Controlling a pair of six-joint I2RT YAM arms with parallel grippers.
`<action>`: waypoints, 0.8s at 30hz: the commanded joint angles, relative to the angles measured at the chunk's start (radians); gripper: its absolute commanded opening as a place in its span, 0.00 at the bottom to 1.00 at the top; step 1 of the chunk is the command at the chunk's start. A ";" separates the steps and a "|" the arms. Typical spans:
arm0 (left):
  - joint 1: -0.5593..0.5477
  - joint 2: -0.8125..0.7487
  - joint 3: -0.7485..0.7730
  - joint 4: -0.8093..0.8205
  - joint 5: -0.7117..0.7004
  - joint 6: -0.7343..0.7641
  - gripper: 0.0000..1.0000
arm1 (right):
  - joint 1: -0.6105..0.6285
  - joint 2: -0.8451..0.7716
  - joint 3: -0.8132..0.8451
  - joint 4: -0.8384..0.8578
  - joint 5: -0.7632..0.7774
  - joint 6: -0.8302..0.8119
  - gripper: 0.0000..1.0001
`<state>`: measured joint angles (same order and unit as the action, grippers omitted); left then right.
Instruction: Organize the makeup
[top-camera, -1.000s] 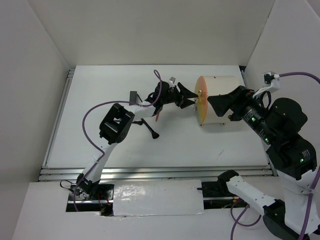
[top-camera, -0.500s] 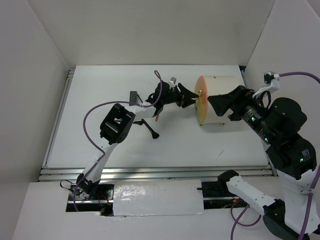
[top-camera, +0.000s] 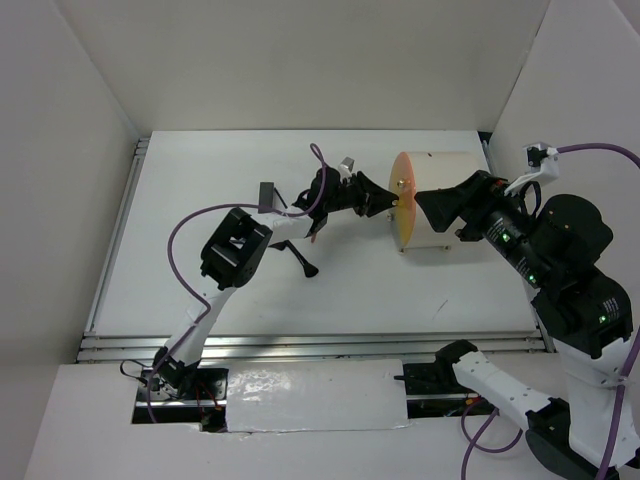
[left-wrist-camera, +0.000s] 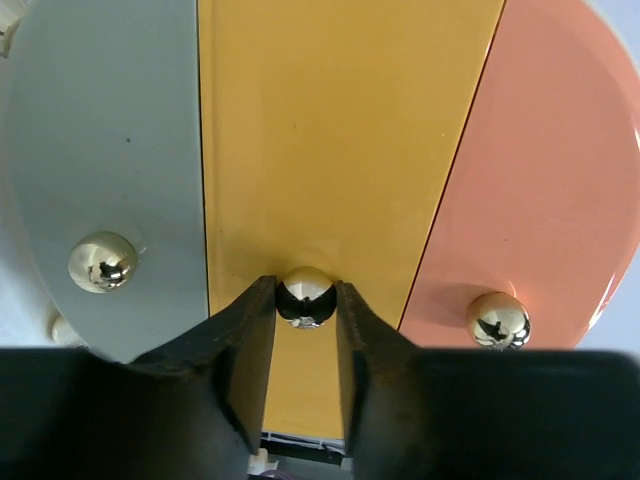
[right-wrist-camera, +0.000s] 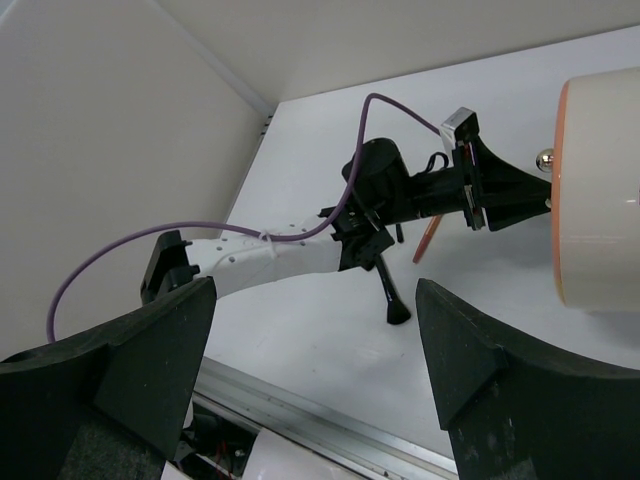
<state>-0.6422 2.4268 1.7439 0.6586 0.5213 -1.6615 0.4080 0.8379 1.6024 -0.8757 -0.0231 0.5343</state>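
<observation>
At box's (top-camera: 447, 168) 3 knobs (left-wrist-camera: 498, 320), L tool (top-camera: 389, 202) pinches mid knob (left-wrist-camera: 306, 296); R tool (right-wrist-camera: 315, 298) wide.

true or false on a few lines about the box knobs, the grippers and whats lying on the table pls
1. The left gripper is closed on the middle knob of the yellow panel. True.
2. Only two knobs show. False: the box face has three, one per panel.
3. The right gripper is shut. False: its fingers are spread wide.
4. A thin black brush lies on the table beside the left arm. True.
</observation>
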 joint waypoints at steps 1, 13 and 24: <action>-0.007 -0.015 0.040 0.021 0.008 0.003 0.37 | 0.006 0.001 0.004 0.009 -0.005 -0.003 0.89; 0.058 -0.098 0.023 -0.100 0.052 0.103 0.24 | 0.006 -0.003 -0.027 0.027 -0.014 0.004 0.89; 0.116 -0.184 -0.087 -0.103 0.057 0.135 0.25 | 0.006 0.017 -0.036 0.050 -0.047 0.015 0.89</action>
<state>-0.5381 2.3215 1.6699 0.5358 0.5804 -1.5681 0.4080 0.8459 1.5650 -0.8673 -0.0475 0.5434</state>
